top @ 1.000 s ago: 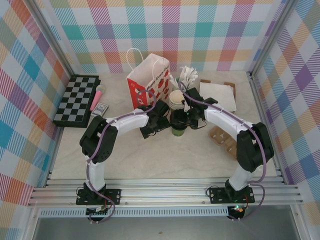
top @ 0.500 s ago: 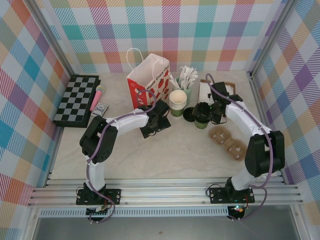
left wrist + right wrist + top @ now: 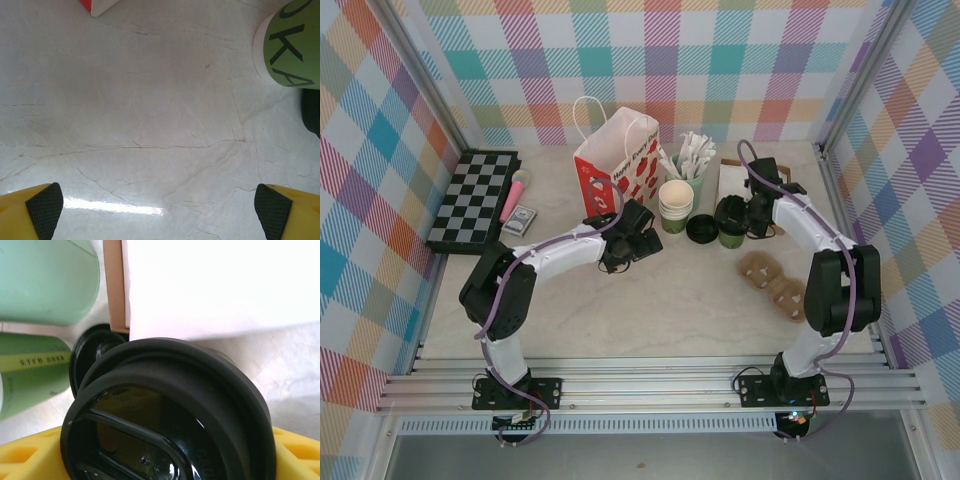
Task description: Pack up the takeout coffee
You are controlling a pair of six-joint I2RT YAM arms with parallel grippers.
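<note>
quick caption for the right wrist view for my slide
Right gripper grips the takeout coffee between its yellow fingers; a spare black lid lies behind it.

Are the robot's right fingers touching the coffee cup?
Touching. The right wrist view shows both right fingers pressed against the takeout coffee at its black lid, one each side.

Looks like a robot test booth in a lab: plaid-printed walls (image 3: 720, 70), aluminium frame rails (image 3: 650, 385) at the near edge, a marble-look table (image 3: 650, 310) inside.
</note>
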